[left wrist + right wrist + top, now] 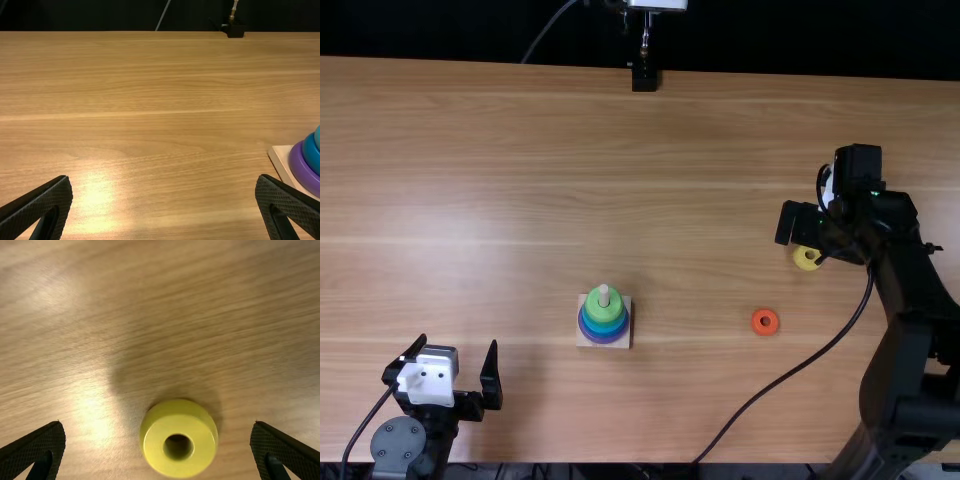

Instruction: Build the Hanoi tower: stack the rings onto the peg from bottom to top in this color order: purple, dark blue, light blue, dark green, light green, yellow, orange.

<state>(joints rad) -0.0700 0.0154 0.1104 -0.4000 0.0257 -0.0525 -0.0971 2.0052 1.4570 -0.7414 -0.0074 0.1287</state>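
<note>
yellow plastic ring [155, 442]: laid flat on brown wooden table [225, 330]
handling: likely light, stiff, slightly slippery; best gripped across outer wall
right gripper [157, 424]: spread wide, empty
left gripper [164, 176]: opened wide

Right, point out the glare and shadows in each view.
Top view: pale sheen on the table left of the ring stack, soft shadow right of the left gripper. Left wrist view: bright glare patch on the table. Right wrist view: glare near the yellow ring, soft shadow against it.
</note>
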